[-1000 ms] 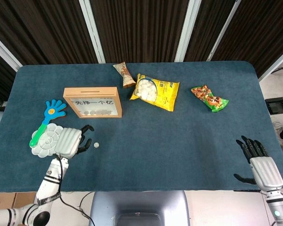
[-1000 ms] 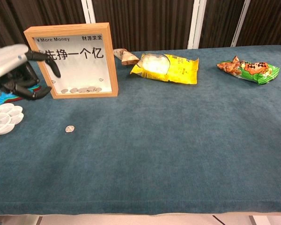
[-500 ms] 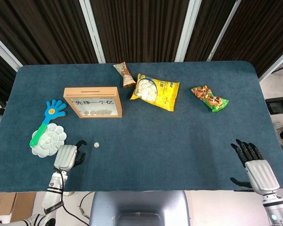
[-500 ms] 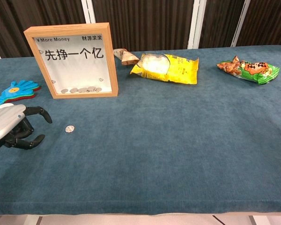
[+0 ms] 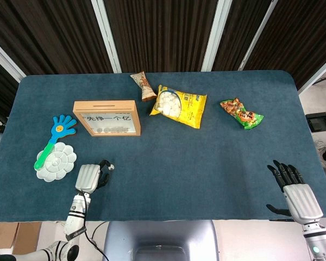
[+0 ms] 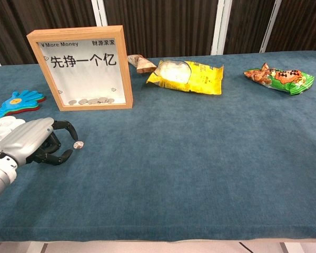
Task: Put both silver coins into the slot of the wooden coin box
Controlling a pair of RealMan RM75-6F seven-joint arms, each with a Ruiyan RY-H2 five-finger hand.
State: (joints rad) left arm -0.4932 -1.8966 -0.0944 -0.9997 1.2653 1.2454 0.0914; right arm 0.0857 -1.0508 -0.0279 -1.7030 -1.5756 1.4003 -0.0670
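One silver coin (image 5: 112, 167) (image 6: 78, 144) lies flat on the blue cloth in front of the wooden coin box (image 5: 107, 117) (image 6: 84, 68). The box stands upright at the back left, its slot (image 5: 105, 103) on the top edge and several coins behind its glass. I see no second loose coin. My left hand (image 5: 90, 176) (image 6: 35, 142) rests low on the cloth just left of the coin, its fingers (image 6: 67, 129) curved and apart with the tips beside the coin, holding nothing. My right hand (image 5: 294, 186) is open at the table's front right corner, out of the chest view.
A white palette (image 5: 55, 161) (image 6: 1, 126) and a blue hand clapper (image 5: 57, 132) (image 6: 17, 99) lie left of my left hand. At the back are a yellow snack bag (image 5: 180, 106) (image 6: 192, 75), a small brown packet (image 5: 143, 85) and a green packet (image 5: 242, 113) (image 6: 280, 78).
My left hand dropped from in front of the box down to the cloth, then slid right until its fingertips reached the coin. The coin has not moved. The right hand barely shifted.
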